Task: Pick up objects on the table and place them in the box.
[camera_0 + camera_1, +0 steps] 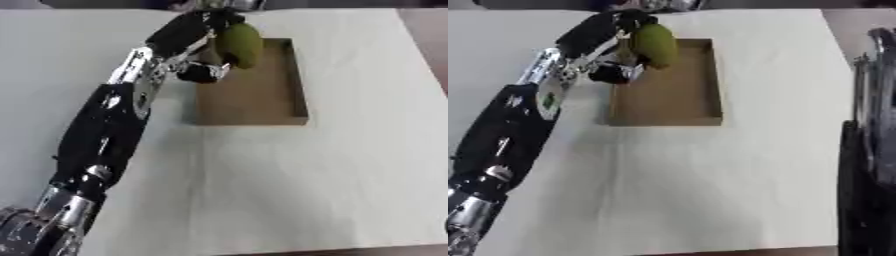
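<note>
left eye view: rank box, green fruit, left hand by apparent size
1. box, the brown tray, clearly the largest.
2. left hand, looks clearly larger than the fruit, though it is partly hidden behind the fruit and blends into the forearm.
3. green fruit, held over the box's far end.

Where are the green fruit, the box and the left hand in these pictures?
green fruit (240, 45), left eye view, middle of its skin.
box (249, 97), left eye view, bare floor inside.
left hand (203, 73), left eye view, a curled finger beside the fruit.
</note>
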